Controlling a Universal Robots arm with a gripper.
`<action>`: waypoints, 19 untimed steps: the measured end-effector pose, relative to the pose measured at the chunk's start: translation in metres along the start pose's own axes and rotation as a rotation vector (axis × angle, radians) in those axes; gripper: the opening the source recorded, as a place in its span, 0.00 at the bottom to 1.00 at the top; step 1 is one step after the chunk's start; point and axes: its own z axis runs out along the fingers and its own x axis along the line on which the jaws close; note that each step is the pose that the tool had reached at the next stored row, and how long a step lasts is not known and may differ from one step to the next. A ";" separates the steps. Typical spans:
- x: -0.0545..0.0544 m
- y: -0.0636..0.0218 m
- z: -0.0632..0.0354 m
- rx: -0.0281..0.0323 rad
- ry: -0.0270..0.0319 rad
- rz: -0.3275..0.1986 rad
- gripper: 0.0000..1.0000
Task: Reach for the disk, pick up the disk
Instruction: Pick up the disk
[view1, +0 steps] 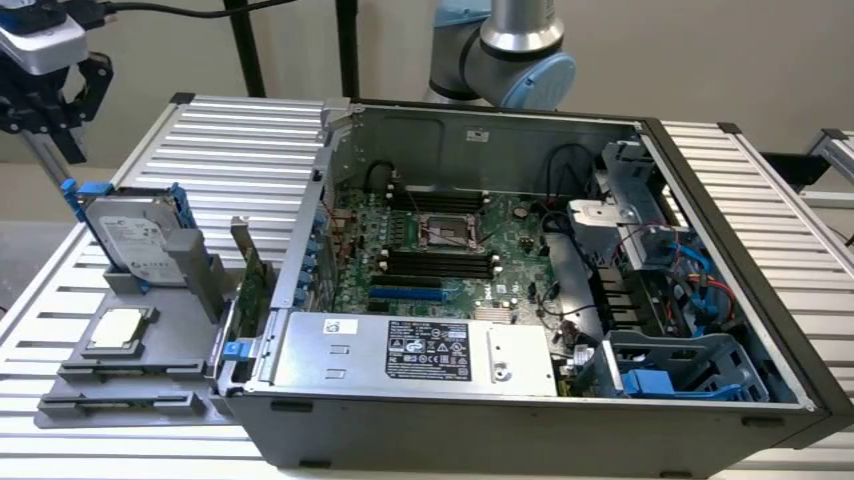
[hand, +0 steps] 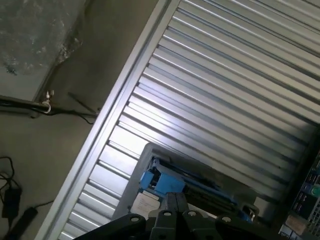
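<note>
In grey holder (view1: 158, 372), disk (view1: 134, 235) stands upright; end effector (view1: 54, 125) hovers above, apart, closed, empty.

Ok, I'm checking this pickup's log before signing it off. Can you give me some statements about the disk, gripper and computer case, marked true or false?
1. The disk stands on edge in a grey holder, at the exterior view's left of the computer case. True.
2. The gripper holds the disk. False: it hangs above the disk, apart from it.
3. The case is closed. False: its side is open and the motherboard shows.
4. A small square chip lies on the grey tray. True.
</note>
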 end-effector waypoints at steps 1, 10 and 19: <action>0.000 0.0000 0.0000 0.0000 0.0007 -0.019 0.11; 0.000 0.0000 0.0004 -0.0001 0.0066 -0.183 0.11; 0.000 -0.0001 0.0022 -0.0002 0.0125 -0.345 0.11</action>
